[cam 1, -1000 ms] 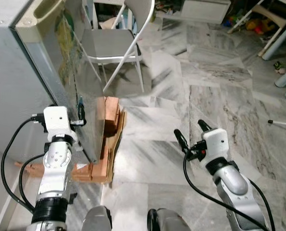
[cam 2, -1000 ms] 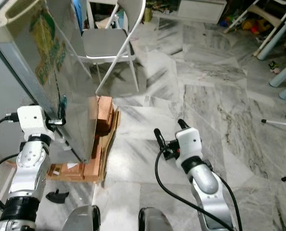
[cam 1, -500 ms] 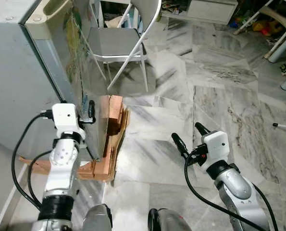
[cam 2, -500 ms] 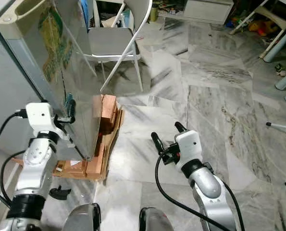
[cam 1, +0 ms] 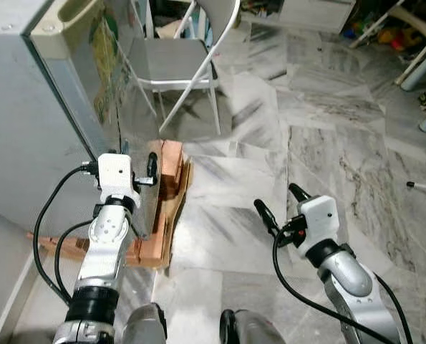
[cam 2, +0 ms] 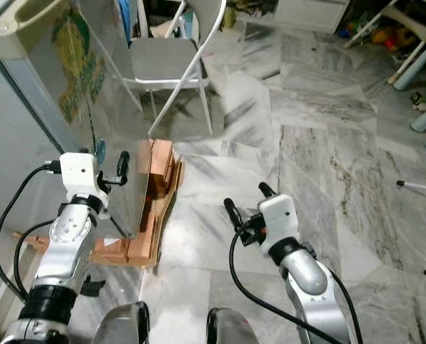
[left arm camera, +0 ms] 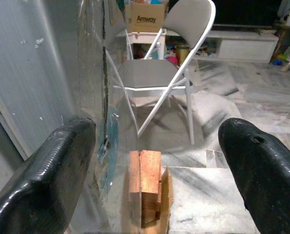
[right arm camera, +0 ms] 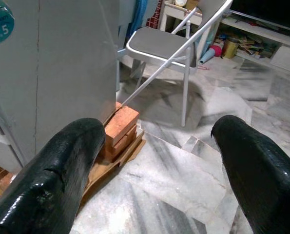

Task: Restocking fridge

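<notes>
Honestly the risk here is the left gripper [cam 1: 138, 163], spread wide and empty at the tall grey metal fridge [cam 1: 26, 107] door edge, slipping off, while the right gripper [cam 1: 277, 204] hangs open, empty, over the marble floor [cam 1: 327, 136].

Left gripper [cam 1: 137, 166] moved rightward along the fridge door [cam 1: 116, 86], one finger now past its edge. Right gripper [cam 1: 278, 203] barely shifted.
</notes>
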